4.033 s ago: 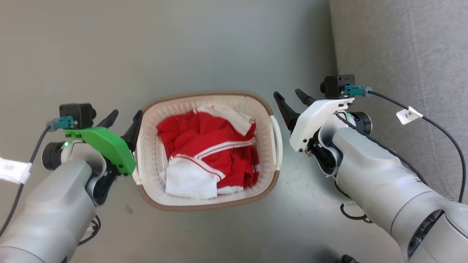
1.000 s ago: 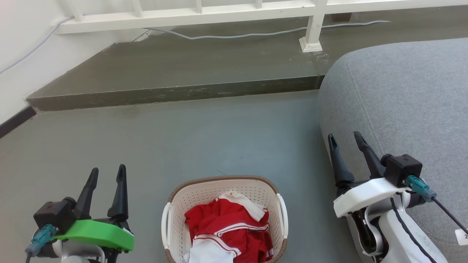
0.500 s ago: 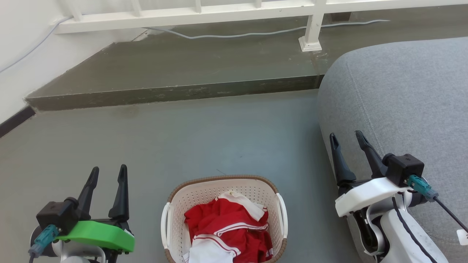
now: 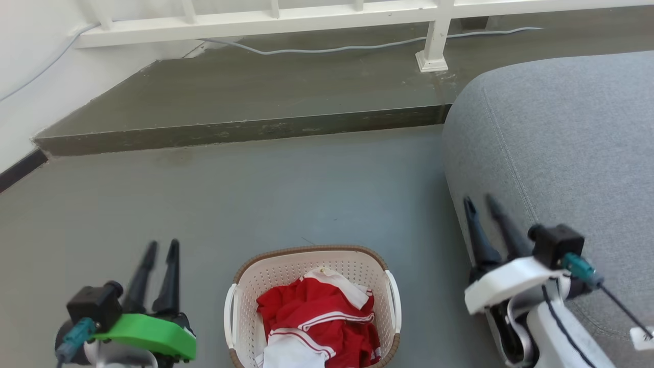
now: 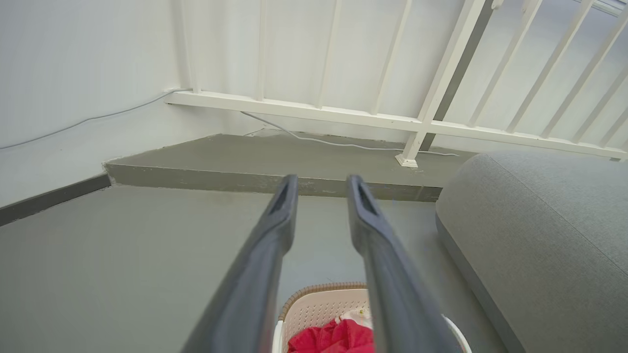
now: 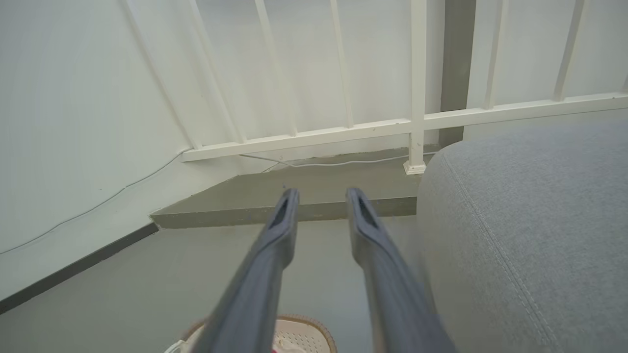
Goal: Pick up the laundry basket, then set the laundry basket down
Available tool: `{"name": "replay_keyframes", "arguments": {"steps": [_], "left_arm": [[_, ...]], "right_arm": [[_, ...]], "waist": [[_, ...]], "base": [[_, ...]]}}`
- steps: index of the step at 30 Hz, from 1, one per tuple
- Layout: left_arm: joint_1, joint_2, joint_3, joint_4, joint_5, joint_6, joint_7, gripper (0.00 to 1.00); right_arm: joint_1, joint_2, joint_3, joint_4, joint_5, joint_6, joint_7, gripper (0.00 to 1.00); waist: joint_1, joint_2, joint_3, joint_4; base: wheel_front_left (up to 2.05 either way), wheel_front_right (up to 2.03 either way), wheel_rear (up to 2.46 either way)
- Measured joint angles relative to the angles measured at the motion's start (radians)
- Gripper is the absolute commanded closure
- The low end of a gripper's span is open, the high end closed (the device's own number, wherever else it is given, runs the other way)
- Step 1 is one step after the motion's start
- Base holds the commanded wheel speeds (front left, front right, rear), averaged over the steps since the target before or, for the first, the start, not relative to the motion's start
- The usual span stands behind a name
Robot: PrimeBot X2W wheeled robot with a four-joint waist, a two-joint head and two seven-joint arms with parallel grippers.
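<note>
The laundry basket (image 4: 305, 249) is seen standing upright on the grey floor (image 4: 255, 194) at the bottom middle of the head view, its near end cut off by the lower edge. The brown rim is uppermost and a white handle is set at each side. A heap of red and white clothes (image 4: 317, 317) is held inside it.

The left pincer (image 4: 162, 245) is found at the lower left, apart from the basket's left handle. Its two dark fingers are pointed up the view and parted by a narrow gap, with nothing held between them. A green cover (image 4: 148, 332) is carried behind the fingers. In the left wrist view the left pincer (image 5: 322, 180) is again shown parted and empty, and the far end of the laundry basket (image 5: 319, 287) is glimpsed low between the fingers.

The right pincer (image 4: 480, 202) is placed at the lower right, in front of the side of a grey sofa (image 4: 562, 128). Its fingers are likewise spread and empty, though somewhat blurred. A white cover (image 4: 506, 286) is mounted behind them. In the right wrist view the right pincer (image 6: 323, 193) is seen agape, with the basket's rim at the bottom edge.

The basket is touched by neither pincer.

Beyond the basket a low step (image 4: 245, 130) is laid across the floor. A white railing (image 4: 306, 15) is set along it, with a pale cable (image 4: 357, 48) trailed at its foot.
</note>
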Motion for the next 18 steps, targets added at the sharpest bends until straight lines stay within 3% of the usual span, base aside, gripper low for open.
{"name": "replay_keyframes", "arguments": {"steps": [7,18], "left_arm": [[0.017,-0.021,-0.004,0.036,-0.015,0.0,0.009,1.0],[0.017,-0.024,0.01,0.039,-0.171,0.0,0.046,1.0]], "right_arm": [[0.049,0.007,0.002,0.033,0.017,0.0,0.002,1.0],[0.05,0.012,-0.031,0.024,0.177,0.018,0.029,1.0]], "waist": [[0.0,0.0,-0.001,0.001],[0.0,0.0,-0.006,0.012]], "base": [[0.0,0.0,0.0],[0.0,0.0,0.0]]}}
